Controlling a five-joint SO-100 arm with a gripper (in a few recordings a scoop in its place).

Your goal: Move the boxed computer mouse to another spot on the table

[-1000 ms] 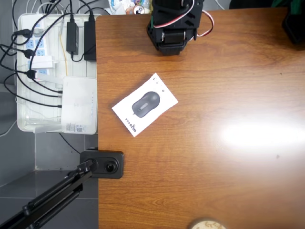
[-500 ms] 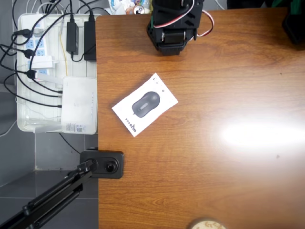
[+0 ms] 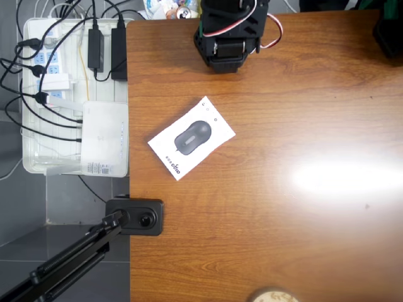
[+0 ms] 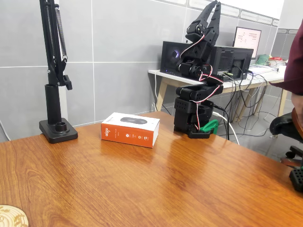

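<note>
The boxed computer mouse (image 3: pixel 191 138) lies flat on the table (image 3: pixel 283 220), turned at an angle, near the left edge in the overhead view. In the fixed view the box (image 4: pixel 129 129) shows its orange-red side panel and rests on the table (image 4: pixel 142 189). The black arm stands on its base (image 3: pixel 227 34) at the far edge. It rises upright, with the gripper (image 4: pixel 215 4) pointing at the ceiling, high above and to the right of the box. The fingertips look closed together, with nothing between them.
A white tray (image 3: pixel 38 94) of power strips and a white router (image 3: pixel 104 138) sit off the table's left side. A black stand's clamp (image 3: pixel 135 216) (image 4: pixel 57 127) grips the left edge. A round wooden disc (image 3: pixel 272 296) lies at the near edge. A person (image 4: pixel 297 71) stands at the right.
</note>
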